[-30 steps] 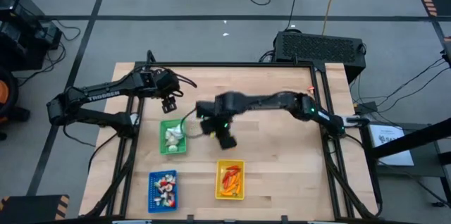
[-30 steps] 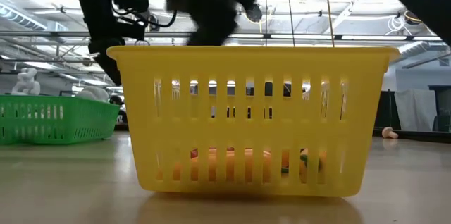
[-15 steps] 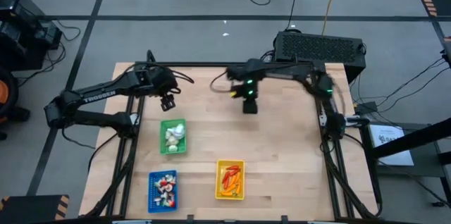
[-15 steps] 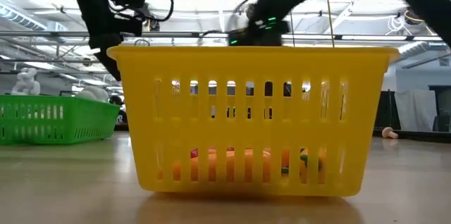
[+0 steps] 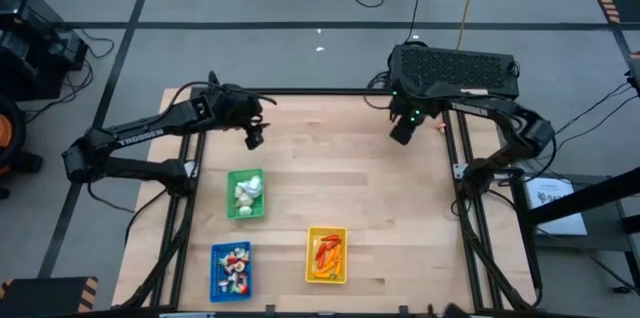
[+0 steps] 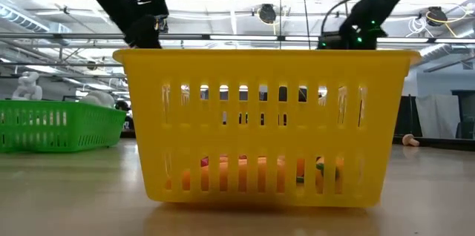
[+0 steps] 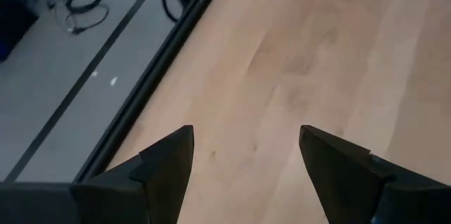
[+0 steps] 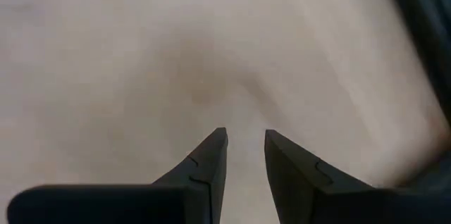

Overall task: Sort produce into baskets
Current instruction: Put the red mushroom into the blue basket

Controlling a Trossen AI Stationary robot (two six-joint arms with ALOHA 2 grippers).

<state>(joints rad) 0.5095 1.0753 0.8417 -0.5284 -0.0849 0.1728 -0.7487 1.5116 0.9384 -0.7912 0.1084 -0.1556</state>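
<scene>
Holding the left arm near the table's [image 5: 380, 198] far edge and swinging the right one low toward the right edge, I keep the left gripper [image 5: 255, 139] spread wide, the right gripper [image 5: 400, 134] nearly closed and empty, clear of the baskets [image 5: 326, 256].

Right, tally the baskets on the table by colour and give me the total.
Green rectangular plastic basket: 1
Blue rectangular plastic basket: 1
Yellow rectangular plastic basket: 1
Total: 3 baskets, each with small toy produce inside.
</scene>
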